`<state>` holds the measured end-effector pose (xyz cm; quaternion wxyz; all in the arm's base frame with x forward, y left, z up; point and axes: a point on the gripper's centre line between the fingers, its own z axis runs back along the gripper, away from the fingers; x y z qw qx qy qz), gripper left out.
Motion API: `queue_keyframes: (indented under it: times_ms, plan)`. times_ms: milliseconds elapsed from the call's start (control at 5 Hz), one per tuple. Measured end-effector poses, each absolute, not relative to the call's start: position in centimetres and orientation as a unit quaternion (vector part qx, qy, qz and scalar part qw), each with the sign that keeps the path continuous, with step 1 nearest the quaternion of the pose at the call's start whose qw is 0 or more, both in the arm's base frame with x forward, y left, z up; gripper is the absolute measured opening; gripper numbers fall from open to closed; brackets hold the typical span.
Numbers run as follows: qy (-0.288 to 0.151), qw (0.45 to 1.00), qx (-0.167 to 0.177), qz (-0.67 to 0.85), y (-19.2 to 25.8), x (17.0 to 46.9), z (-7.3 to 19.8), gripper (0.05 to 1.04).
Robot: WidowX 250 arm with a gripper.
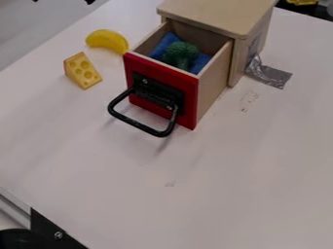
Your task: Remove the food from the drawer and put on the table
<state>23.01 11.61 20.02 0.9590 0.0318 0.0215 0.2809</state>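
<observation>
The gripper is at the top edge of the camera view, toward the left, only its dark tips showing; they stand well apart, with nothing between them. Below it on the table lies the banana, curved and yellow, just beside the drawer and near its red front. The cheese, a wedge with round hollows, is near the banana but apart from it, farther left in the view.

The drawer is pulled out of the wooden box. The broccoli is inside, resting on a blue cloth, its head toward the box and its stem toward the red front. The drawer's walls stand around it, and the box rises just behind the open part. On the outside of the front, the black handle juts out over the table.

Silver tape sticks to the table at the box's right side. At the lower left corner are a metal rail and a black bracket with a screw.
</observation>
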Motion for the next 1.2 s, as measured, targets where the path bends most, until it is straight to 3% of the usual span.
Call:
queue_keyframes:
  times_ms: [200,400,600,1200]
  plan:
    - [0.034,0.959,0.028,0.279,11.5,23.0,19.4,0.999]
    - [0.032,0.963,0.008,0.266,8.6,24.1,19.8,0.999]
    - [0.001,0.97,0.009,0.243,6.4,25.0,20.1,0.999]
    - [-0.079,0.971,0.023,0.224,5.3,27.1,17.0,0.999]
